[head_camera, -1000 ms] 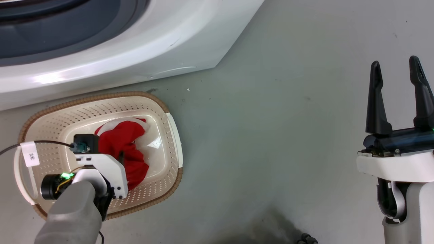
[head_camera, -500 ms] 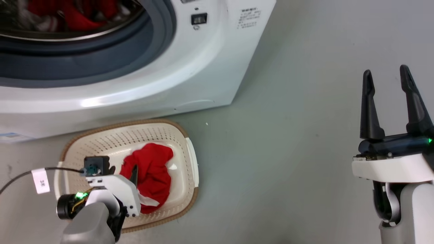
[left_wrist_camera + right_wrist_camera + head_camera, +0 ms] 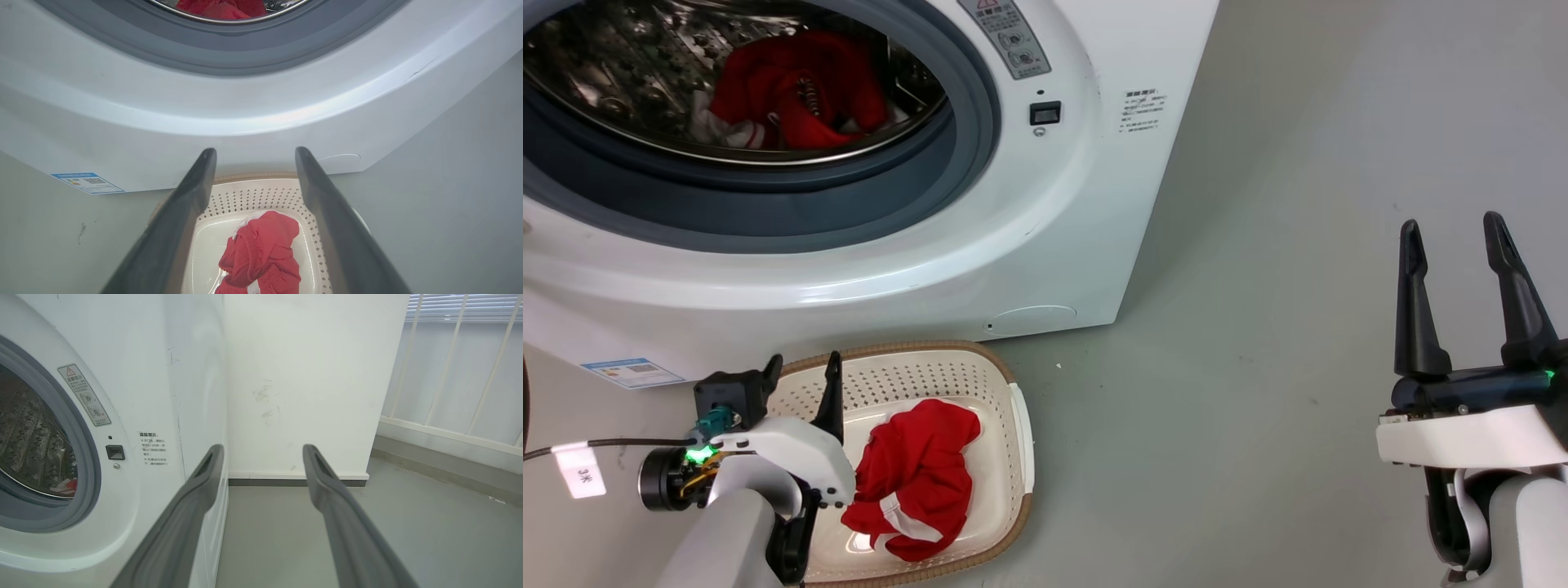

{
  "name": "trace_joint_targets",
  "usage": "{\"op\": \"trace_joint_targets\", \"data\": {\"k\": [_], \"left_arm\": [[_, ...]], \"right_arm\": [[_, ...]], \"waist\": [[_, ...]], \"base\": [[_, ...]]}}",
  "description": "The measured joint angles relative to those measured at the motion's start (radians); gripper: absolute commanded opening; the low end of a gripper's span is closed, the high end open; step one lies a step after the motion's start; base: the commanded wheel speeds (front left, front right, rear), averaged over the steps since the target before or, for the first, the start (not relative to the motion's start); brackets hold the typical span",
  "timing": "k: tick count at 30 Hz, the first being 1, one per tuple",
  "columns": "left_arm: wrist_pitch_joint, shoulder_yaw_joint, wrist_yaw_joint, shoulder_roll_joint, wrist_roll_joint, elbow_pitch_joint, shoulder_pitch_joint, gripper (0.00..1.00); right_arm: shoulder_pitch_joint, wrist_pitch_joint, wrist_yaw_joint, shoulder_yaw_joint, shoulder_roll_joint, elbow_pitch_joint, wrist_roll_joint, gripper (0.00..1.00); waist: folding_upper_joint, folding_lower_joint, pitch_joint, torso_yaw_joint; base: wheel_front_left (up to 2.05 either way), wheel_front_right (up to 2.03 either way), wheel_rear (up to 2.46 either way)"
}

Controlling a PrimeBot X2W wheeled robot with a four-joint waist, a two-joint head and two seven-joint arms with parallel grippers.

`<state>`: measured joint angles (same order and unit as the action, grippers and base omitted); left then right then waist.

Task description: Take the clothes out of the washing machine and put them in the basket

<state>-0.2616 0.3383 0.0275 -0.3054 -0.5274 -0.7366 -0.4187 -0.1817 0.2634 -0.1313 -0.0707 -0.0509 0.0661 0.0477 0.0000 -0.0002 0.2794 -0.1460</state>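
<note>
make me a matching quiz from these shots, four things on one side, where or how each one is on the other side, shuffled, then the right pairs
Things
1 left gripper
2 right gripper
3 basket
4 drum

Places and states
a perforated steel, crumpled red garment inside
b open, over bare floor to the right of the washing machine
c open, by the basket's left end
d on the floor, red and white garment inside

Pairs: 1-c, 2-b, 3-d, 4-a

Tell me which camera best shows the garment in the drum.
Head view: the red garment shows nearly whole in the drum. Left wrist view catches one edge; right wrist view, a red sliver.
</note>
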Motion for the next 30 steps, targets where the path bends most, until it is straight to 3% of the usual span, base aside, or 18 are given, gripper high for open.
{"op": "trace_joint_targets", "data": {"k": [8,14,18,23,30], "left_arm": [[0.000,-0.046,0.016,0.010,0.061,0.184,0.028,1.00],[0.016,-0.059,0.028,-0.019,0.077,0.239,-0.084,1.00],[0.077,-0.059,0.016,-0.046,0.079,0.255,-0.184,1.00],[0.195,-0.059,-0.007,-0.121,0.093,0.258,-0.333,1.00],[0.439,-0.047,-0.082,-0.229,0.091,0.183,-0.601,1.00]], "right_arm": [[0.003,0.000,0.000,-0.003,0.000,0.011,0.004,1.00],[0.000,0.000,0.000,0.006,0.000,0.026,0.005,1.00],[-0.017,0.000,0.000,0.014,0.000,0.032,0.014,1.00],[-0.046,0.000,0.000,0.024,0.000,0.043,0.030,1.00],[-0.086,0.000,0.000,0.040,0.000,0.062,0.038,1.00]], "waist": [[0.0000,0.0000,0.001,0.021],[0.0000,0.0001,0.051,0.025],[0.0000,0.0001,0.102,0.017],[0.0000,0.0002,0.176,-0.001],[0.0000,0.0003,0.296,-0.037]], "base": [[0.00,0.00,0.00],[0.00,0.00,0.00],[0.00,0.00,0.00],[0.00,0.00,0.00],[0.00,0.00,0.00]]}}
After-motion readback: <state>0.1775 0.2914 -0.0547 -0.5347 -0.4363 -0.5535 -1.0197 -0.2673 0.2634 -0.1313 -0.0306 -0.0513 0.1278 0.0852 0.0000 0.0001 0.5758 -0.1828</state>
